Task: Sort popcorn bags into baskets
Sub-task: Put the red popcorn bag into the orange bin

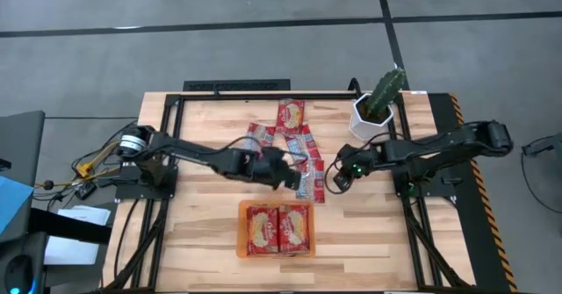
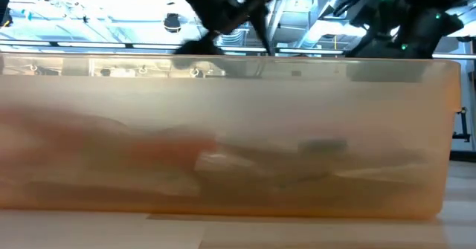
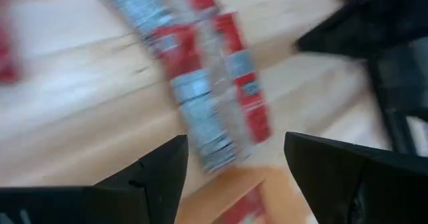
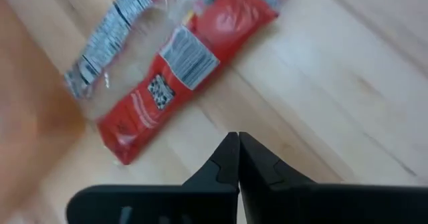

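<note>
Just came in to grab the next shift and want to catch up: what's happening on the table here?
The robot is sorting popcorn bags into an orange basket near the table's front edge, where two red bags already lie side by side. The left gripper hovers open and empty over the loose bags in the middle of the table. The right gripper sits shut and empty just beside that pile. A potted cactus stands at the back.

Cactus pot [image 1: 376, 110], table's [image 1: 193, 233] back-right corner.
</note>
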